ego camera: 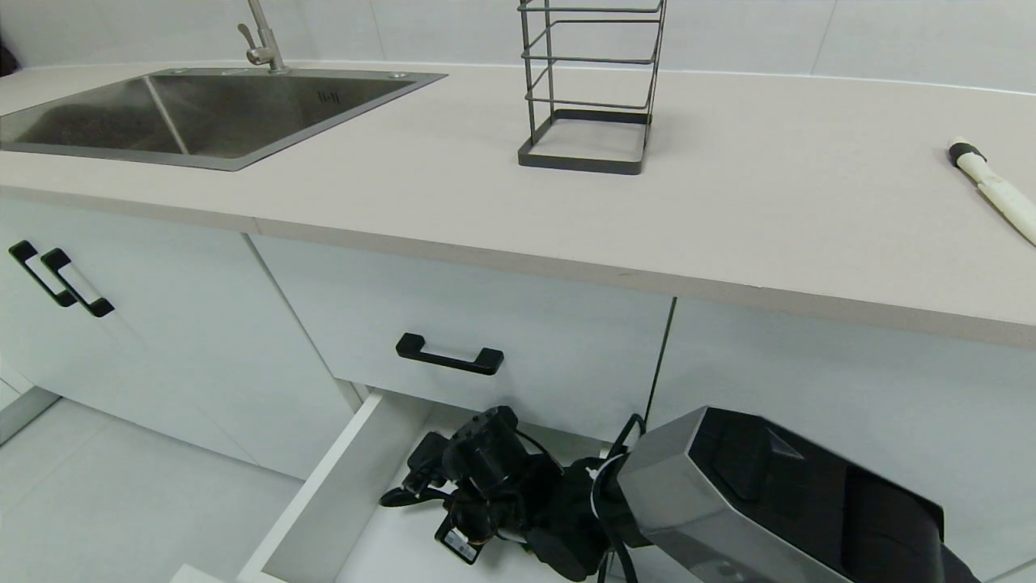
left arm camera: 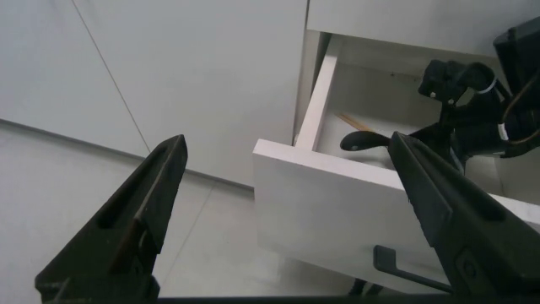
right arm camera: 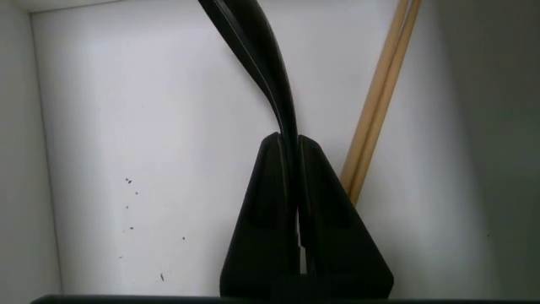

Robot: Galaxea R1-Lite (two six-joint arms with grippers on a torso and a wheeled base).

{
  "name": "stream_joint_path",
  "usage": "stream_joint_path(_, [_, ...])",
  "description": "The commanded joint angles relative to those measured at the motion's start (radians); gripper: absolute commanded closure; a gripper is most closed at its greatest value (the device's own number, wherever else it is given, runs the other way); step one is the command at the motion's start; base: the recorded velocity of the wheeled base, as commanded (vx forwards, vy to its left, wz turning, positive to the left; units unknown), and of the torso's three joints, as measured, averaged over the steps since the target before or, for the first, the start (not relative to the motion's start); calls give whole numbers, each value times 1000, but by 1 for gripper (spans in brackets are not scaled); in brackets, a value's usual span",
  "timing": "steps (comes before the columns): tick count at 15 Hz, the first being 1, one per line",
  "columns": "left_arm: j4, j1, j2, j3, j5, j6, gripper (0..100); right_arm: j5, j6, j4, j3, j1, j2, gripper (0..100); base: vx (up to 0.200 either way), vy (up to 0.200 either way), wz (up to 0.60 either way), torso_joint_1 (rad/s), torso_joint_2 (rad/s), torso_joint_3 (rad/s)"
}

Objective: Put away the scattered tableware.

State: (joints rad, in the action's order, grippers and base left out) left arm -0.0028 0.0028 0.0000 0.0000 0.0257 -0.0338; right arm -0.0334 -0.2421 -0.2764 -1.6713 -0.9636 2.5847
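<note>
**Spoon held low in the open drawer, ready to be set down**

At the bottom centre of the head view, the right gripper (ego camera: 426, 479) reaches into the open lower drawer (ego camera: 324, 494). Its jaws are pressed shut on the thin handle of a black spoon (right arm camera: 253, 51). The spoon's bowl points toward the left of the frame. A pair of wooden chopsticks (right arm camera: 384, 93) lies on the drawer's white floor just beside the fingers, roughly in line with the spoon handle. Whether the bowl already touches the floor cannot be told.

The left gripper (left arm camera: 285, 145) hangs outside the drawer, facing its front panel. Its jaws are spread wide and hold nothing.

The step in hand looks like setting the spoon down. To do it well, the arm should lower until the bowl rests on the floor before the jaws part, so the spoon does not drop and knock the chopsticks. The jaws need open only enough to free the slim handle. The wrist should then lift away without sweeping sideways into the chopsticks or catching the closed drawer front above.

At the right edge of the head view, a white-handled utensil (ego camera: 999, 194) lies on the countertop (ego camera: 769, 202), well apart from the wire rack (ego camera: 583, 158) at top centre. It probably goes in next, so the drawer is best left open.
</note>
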Motion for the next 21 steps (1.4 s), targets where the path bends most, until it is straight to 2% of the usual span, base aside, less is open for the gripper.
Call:
stream_joint_path(1, [0,0,0,0,0,0,0,0,0,0,-16,3,23,100,0,0,0,0,0,0])
stream_joint_path(17, [0,0,0,0,0,0,0,21,-46,3,-39,16,72,100,0,0,0,0,0,0])
stream_joint_path(18, [0,0,0,0,2,-1,0,21,-45,3,-38,16,72,0,0,0,0,0,0,0])
stream_joint_path(21, [0,0,0,0,0,-1,0,21,-45,0,-39,9,51,0,0,0,0,0,0,0])
